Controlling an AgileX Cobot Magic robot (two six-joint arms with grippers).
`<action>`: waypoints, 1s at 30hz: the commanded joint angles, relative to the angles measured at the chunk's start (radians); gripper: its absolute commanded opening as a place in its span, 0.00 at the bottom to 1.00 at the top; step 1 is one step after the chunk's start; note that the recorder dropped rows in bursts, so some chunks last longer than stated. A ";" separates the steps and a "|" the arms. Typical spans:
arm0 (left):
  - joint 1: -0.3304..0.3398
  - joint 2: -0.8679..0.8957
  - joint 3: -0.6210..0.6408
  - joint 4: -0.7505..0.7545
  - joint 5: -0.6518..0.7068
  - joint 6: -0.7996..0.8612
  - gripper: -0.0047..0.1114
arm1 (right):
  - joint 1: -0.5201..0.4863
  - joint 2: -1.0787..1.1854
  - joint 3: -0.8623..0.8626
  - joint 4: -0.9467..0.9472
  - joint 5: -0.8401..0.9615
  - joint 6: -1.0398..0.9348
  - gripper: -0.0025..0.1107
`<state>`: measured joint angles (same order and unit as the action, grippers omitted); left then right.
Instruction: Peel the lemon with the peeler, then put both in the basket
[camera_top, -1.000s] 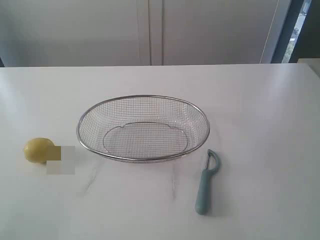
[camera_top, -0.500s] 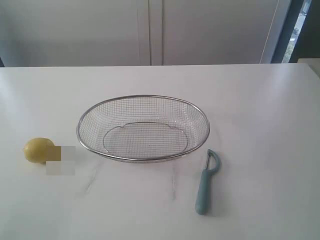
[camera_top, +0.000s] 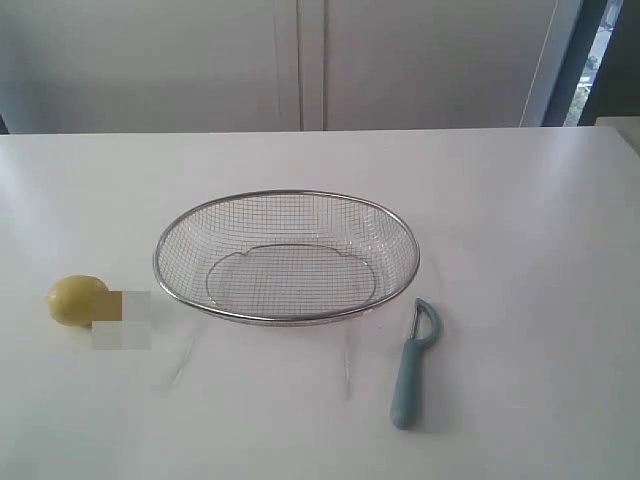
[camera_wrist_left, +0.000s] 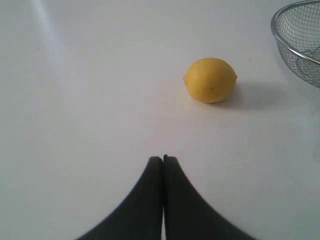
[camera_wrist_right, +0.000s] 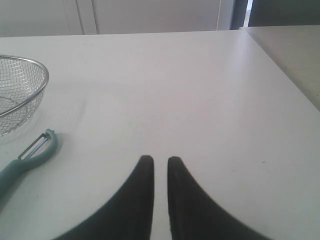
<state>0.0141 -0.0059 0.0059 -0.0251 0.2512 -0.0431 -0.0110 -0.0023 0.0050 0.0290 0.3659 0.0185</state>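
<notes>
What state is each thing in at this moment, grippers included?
lemon: whole, unpeeled, on the table outside the basket.
peeler: lying flat on the table, unheld.
basket: upright, empty.
left gripper: shut, holding nothing.
right gripper: slightly open, holding nothing.

- The lemon (camera_top: 78, 300): bright yellow, unpeeled, lying well left of the basket.
- The basket (camera_top: 290, 319): oval silver wire mesh, upright, central.
- The peeler (camera_top: 410, 370): teal handle, lying flat, blade end toward the basket's right front rim.

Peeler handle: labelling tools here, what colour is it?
The peeler handle is pale teal-blue, best seen in the exterior view.
</notes>
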 joint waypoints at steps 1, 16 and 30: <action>-0.006 0.006 -0.006 -0.004 0.005 -0.003 0.04 | -0.001 0.002 -0.005 0.003 -0.011 0.004 0.12; -0.006 0.006 -0.006 -0.004 0.005 -0.003 0.04 | -0.001 0.002 -0.005 0.002 -0.095 0.004 0.12; -0.006 0.006 -0.006 -0.004 0.005 -0.003 0.04 | -0.001 0.002 -0.005 0.002 -0.457 0.004 0.12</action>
<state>0.0141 -0.0059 0.0059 -0.0251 0.2512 -0.0431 -0.0110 -0.0023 0.0050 0.0290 -0.0117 0.0208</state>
